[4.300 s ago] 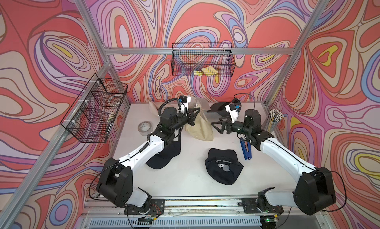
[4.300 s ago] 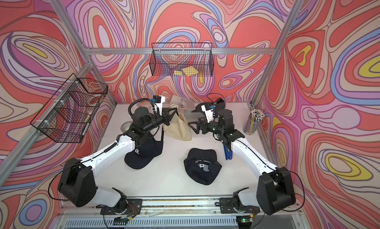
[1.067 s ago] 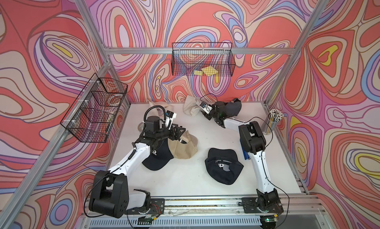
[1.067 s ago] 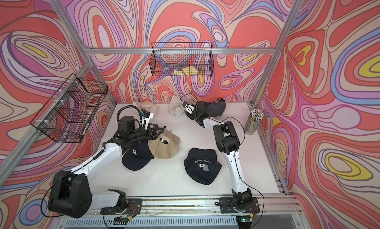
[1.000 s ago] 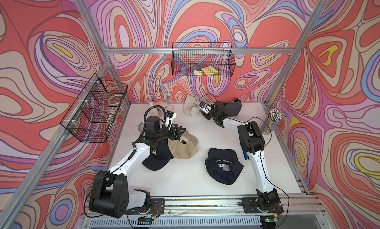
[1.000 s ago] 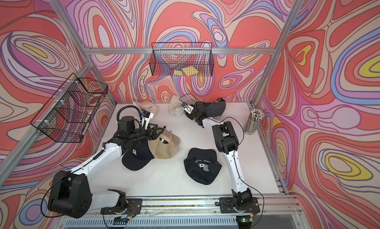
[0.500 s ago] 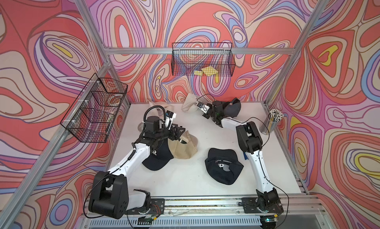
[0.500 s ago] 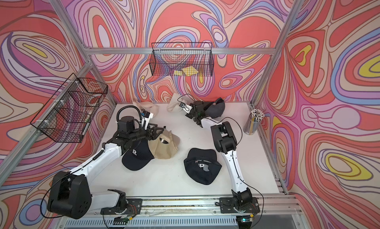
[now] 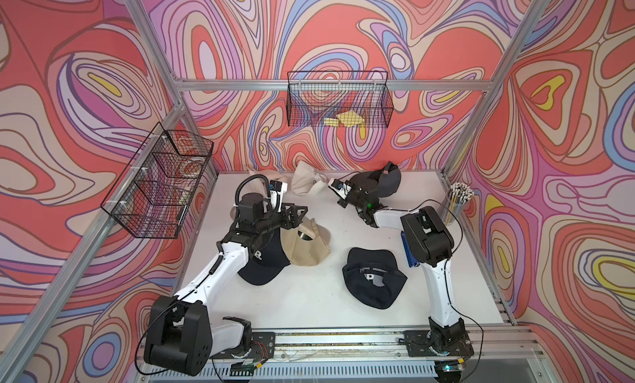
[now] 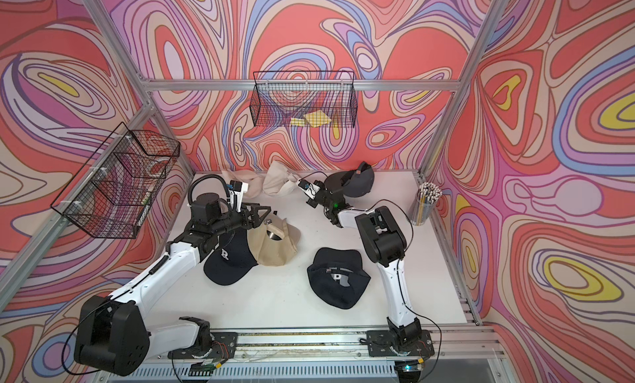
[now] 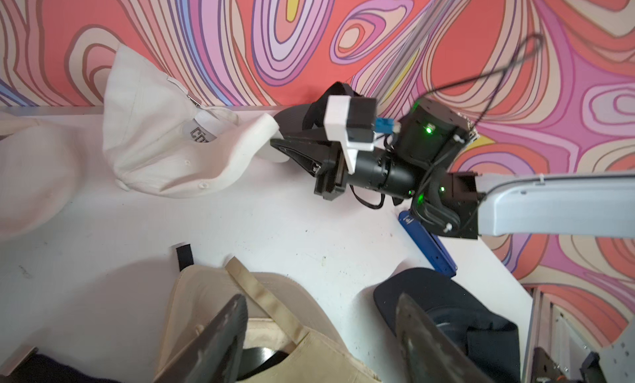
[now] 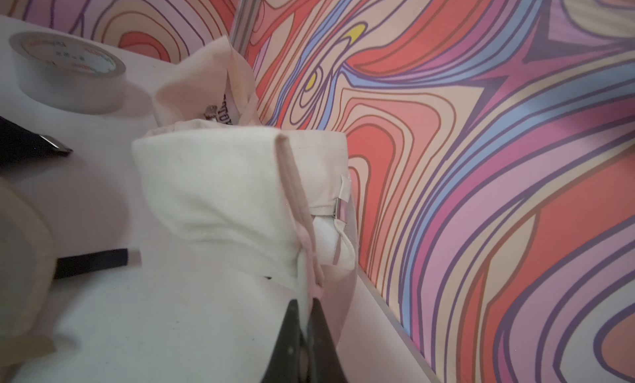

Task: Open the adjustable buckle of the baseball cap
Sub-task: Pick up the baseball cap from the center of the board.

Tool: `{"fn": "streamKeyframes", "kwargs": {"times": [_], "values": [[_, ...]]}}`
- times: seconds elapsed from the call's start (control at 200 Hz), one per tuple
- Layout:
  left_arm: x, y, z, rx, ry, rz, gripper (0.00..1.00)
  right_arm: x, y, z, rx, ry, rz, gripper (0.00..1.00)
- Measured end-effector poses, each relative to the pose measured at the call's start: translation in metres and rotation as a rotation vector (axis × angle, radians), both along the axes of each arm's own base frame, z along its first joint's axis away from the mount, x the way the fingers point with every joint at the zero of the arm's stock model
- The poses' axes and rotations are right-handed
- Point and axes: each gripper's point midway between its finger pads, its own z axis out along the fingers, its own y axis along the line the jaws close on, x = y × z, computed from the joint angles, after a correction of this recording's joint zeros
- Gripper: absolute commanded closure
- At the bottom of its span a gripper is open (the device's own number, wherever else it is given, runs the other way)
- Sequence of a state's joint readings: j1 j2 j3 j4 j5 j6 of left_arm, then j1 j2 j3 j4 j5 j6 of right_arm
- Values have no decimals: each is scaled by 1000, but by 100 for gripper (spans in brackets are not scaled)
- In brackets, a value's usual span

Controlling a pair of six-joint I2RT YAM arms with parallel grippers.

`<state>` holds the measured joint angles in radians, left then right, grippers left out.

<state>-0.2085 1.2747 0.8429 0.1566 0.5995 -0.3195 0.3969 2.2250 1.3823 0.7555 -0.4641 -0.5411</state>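
Observation:
A white baseball cap lies at the back of the table against the wall. Its metal buckle sits on the strap, clear of both grippers. My right gripper is shut on the edge of this white cap. My left gripper hangs open just above a tan cap, holding nothing. The tan cap's strap lies loose below its fingers.
A navy cap lies under my left arm, another front right, and a dark cap behind my right wrist. A pink cap, tape roll, pencil cup and blue case ring the table. Wire baskets hang on the walls.
My right gripper has closed on the white cap's edge and its arm has reached down and well to the left. The left arm has moved down and to the left, and its gripper has opened.

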Motion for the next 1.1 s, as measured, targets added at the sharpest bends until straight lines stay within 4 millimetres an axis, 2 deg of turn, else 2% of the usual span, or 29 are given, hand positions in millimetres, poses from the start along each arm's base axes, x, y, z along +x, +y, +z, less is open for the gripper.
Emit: {"fn": "streamKeyframes", "kwargs": {"times": [0.13,0.225,0.305,0.441,0.581,0.706,0.886,1.097], "values": [[8,0,12,-19,15,27,32,-25,-3,26,88,-38,47,100],[4,-1,22,-15,-7,42,31,-44,-7,39,128,-109,77,100],[-5,-8,29,4,-32,36,31,-62,-13,35,142,-169,85,100],[-24,-23,37,16,-46,-7,29,-90,-25,6,101,-204,87,100],[-38,-20,46,-10,-69,1,27,-113,-33,-11,57,-207,95,100],[-41,-18,48,5,-73,3,24,-134,-38,3,49,-246,119,100],[-41,-17,40,45,-53,2,23,-166,-43,29,58,-314,173,100],[-32,-18,41,85,-61,-4,22,-199,-49,37,57,-321,222,100]]}}
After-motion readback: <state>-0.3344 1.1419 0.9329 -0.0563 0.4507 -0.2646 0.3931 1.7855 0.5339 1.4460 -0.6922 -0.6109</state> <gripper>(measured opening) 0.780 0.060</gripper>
